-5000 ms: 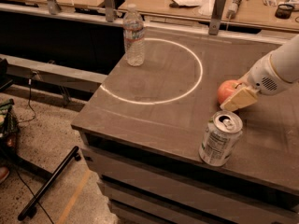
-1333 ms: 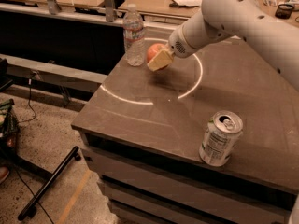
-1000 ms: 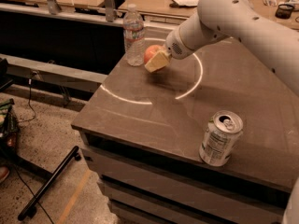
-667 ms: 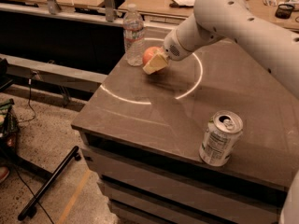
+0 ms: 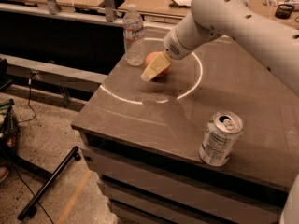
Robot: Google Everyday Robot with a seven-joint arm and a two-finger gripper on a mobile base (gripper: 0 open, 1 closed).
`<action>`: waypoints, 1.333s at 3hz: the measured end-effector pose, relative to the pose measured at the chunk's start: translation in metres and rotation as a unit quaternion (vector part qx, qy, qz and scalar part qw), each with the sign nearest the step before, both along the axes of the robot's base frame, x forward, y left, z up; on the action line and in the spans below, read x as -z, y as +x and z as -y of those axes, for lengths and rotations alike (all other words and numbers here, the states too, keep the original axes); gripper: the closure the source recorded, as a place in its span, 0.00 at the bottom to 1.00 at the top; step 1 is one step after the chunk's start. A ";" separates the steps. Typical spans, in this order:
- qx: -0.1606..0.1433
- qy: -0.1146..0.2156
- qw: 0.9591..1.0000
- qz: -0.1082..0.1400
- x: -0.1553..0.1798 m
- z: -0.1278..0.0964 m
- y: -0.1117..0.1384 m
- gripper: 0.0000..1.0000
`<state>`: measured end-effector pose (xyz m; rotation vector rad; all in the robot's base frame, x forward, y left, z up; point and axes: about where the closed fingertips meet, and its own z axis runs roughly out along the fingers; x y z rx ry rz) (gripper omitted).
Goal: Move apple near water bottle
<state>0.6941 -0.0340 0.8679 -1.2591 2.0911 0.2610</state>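
Observation:
The red-orange apple [image 5: 153,59] sits low at the table's far left, just right of the clear water bottle [image 5: 134,36], which stands upright with its white cap on. My gripper [image 5: 156,67] is open at the apple, its tan fingers [image 5: 153,70] covering the apple's front. The white arm reaches in from the upper right. The apple rests on the tabletop.
A silver drink can [image 5: 220,139] stands near the table's front right edge. A white circle [image 5: 140,100] is marked on the grey tabletop. The table's left edge drops to the floor, where a black stand leg [image 5: 51,181] lies. Wooden benches with clutter stand behind.
My gripper has carried the apple from the table's right side, near the can, across to the far left next to the water bottle, and lowered it slightly in the last second.

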 end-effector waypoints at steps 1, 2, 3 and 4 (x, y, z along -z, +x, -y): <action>0.034 -0.032 0.999 0.007 -0.008 0.027 -0.001 0.00; 0.049 -0.046 0.998 0.006 -0.010 0.041 -0.002 0.00; 0.044 -0.051 0.997 -0.020 -0.011 0.065 -0.008 0.00; 0.044 -0.051 0.997 -0.020 -0.011 0.064 -0.008 0.00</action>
